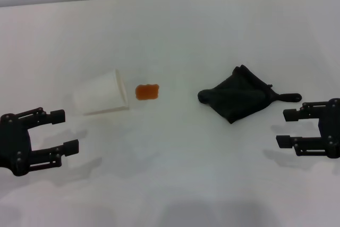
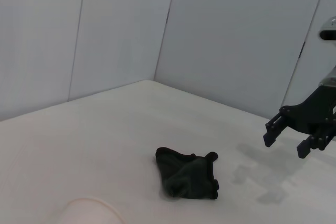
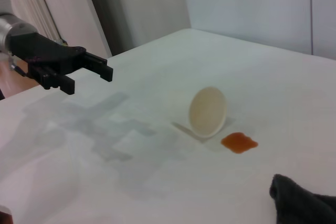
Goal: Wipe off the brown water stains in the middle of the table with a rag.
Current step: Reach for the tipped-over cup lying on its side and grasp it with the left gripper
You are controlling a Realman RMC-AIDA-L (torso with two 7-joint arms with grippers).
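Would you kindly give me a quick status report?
Left gripper and right gripper open, empty. Rag untouched; stain unwiped. Tipped cup beside stain.

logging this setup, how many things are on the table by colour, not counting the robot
white: 1, the tipped-over cup
orange-brown: 1, the brown water stains beside the cup's mouth
black: 1, the rag
total: 3 on the table
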